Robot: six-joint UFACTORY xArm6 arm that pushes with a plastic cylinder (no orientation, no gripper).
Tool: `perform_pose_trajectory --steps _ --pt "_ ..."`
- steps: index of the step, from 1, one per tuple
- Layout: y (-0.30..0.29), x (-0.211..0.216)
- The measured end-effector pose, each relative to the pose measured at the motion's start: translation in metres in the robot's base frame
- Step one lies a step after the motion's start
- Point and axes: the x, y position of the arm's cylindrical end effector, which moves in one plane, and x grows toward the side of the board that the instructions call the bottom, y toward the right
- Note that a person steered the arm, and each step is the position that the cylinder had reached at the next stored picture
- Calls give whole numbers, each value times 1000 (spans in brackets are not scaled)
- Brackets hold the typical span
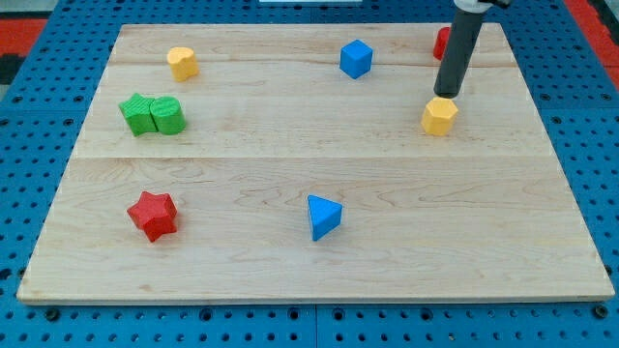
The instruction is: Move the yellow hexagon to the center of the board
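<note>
The yellow hexagon (439, 116) lies on the wooden board (290, 174) at the view's right, above mid-height. My tip (446, 96) stands just above it toward the view's top, touching or nearly touching its upper edge. The dark rod rises from there to the view's top edge.
A red block (441, 43) sits partly hidden behind the rod at the top right. A blue cube (356, 58) is at top centre and another yellow block (182, 63) at top left. Two green blocks (153, 114) touch at the left. A red star (153, 215) and a blue triangle (323, 217) lie lower down.
</note>
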Motion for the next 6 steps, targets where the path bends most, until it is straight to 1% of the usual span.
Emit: perform_pose_trajectory --steps 1,2,4,5,6 --pt "0 29" --pt "-3 50" --pt "-70 53" --pt "-64 53" --pt "-5 88"
